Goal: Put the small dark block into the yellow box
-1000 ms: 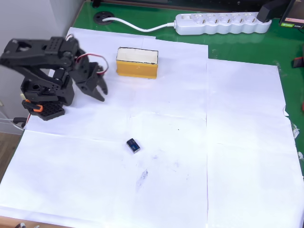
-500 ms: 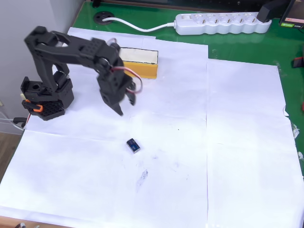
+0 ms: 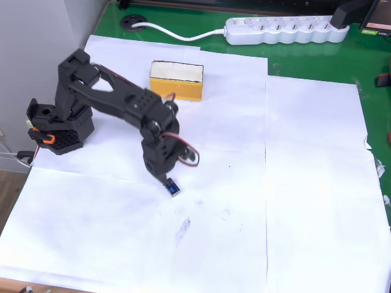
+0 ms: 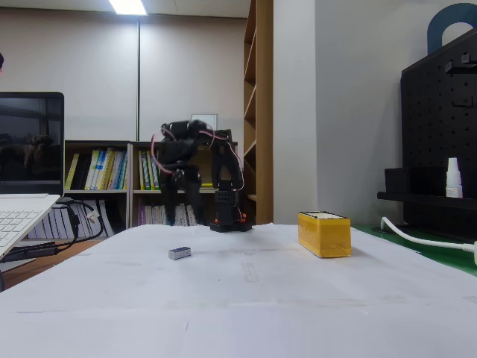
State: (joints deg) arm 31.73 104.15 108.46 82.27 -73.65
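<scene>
The gripper (image 3: 165, 178) hung fingers-down at centre-left of the overhead view, tips just above the small dark block (image 3: 173, 187); whether they were spread could not be told. In the fixed view the block (image 4: 179, 253) lay on the white paper (image 4: 246, 298). It looked light, rigid and liable to skid, best pinched across its short sides. The yellow box (image 3: 176, 80) sat well apart, toward upper centre.

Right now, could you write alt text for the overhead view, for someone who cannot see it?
A black robot arm reaches across white paper, its pincer pointing down just above a small dark block. A yellow box with a pale top sits behind the arm, apart from both. A white power strip lies on the green table at the far edge.
</scene>
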